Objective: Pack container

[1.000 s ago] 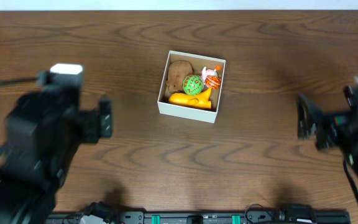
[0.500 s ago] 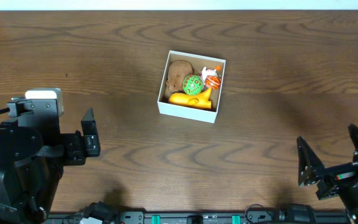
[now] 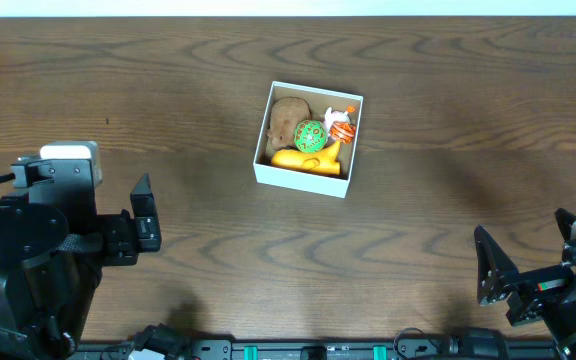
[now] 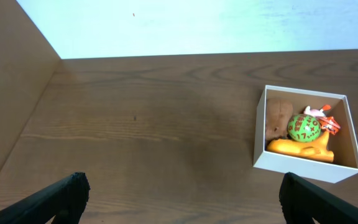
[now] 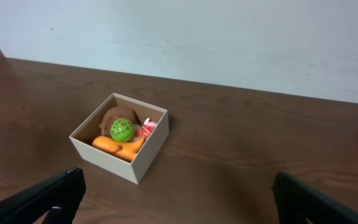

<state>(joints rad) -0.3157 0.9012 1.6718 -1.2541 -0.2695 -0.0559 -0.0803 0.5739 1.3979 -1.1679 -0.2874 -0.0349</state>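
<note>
The white square container (image 3: 302, 176) sits at the table's middle back. Inside lie a brown toy (image 3: 286, 117), a green ball (image 3: 310, 135), an orange toy (image 3: 308, 158) and a small white-and-orange toy (image 3: 340, 126). The container also shows in the left wrist view (image 4: 291, 165) and the right wrist view (image 5: 143, 163). My left gripper (image 4: 180, 194) is open and empty, high at the front left, well away from the container. My right gripper (image 5: 176, 190) is open and empty at the front right, also far from it.
Dark wooden table (image 3: 448, 90) all round the container. A white wall (image 5: 229, 37) rises behind the table's far edge. A black rail (image 3: 308, 350) with green clips runs along the front edge.
Both arms have drawn back from beside the container toward the front edge; the right arm moved most and is still settling. The container and toys have not moved.
</note>
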